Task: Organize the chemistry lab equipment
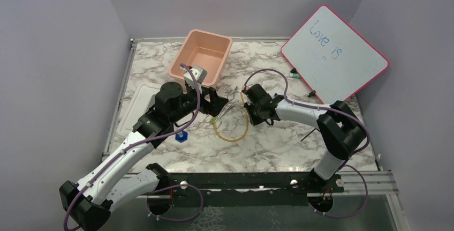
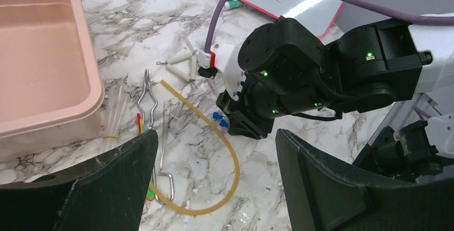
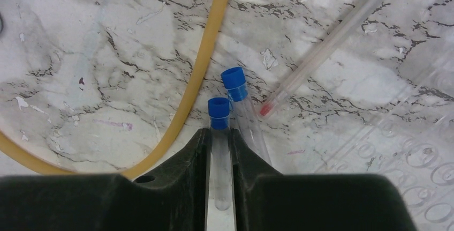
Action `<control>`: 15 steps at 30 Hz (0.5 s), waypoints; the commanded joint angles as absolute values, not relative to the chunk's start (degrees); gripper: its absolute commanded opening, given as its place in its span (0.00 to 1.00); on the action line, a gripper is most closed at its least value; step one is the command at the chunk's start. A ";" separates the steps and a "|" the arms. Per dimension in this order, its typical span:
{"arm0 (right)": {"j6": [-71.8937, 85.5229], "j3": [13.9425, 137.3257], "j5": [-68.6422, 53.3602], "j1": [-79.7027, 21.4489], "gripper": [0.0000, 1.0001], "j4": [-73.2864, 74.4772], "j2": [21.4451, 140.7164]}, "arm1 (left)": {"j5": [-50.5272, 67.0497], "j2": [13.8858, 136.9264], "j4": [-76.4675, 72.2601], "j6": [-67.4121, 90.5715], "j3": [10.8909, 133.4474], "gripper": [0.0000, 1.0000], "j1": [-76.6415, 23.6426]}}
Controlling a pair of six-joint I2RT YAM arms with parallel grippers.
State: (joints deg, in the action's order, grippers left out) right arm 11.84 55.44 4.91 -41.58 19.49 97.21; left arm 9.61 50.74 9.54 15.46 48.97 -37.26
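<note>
**Right gripper pinches one capped tube; left gripper hangs spread and empty**

At the left, the left gripper (image 2: 214,145) hovers with jaws spread above the thin metal tongs (image 2: 147,99) and the amber rubber tube (image 2: 235,161). Further right, the right gripper (image 3: 219,133), clearly the lower one, pinches a blue-capped tube (image 3: 219,110) lying on the counter (image 3: 80,54). The tube's long axis runs in line with the fingers, its cap past their tips. A second capped tube (image 3: 235,83) lies just beside it on the right, so a clean lift probably has to avoid dragging that one along.

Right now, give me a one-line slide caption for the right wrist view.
Right pincer clamped around one blue-capped tube, its twin lying alongside, amber rubber tube curving past at left.
</note>
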 commanded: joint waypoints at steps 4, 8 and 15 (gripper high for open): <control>11.39 53.85 1.60 -42.10 0.20 15.34 93.11 | 8.79 51.14 8.57 16.44 49.86 0.83 -37.35; 13.64 50.95 0.36 -42.10 0.20 9.01 84.86 | 9.14 51.05 5.39 18.28 49.48 0.83 -37.35; 22.81 45.40 -1.81 -42.10 0.21 -8.37 68.99 | 15.93 54.05 -1.85 22.86 48.60 0.83 -37.31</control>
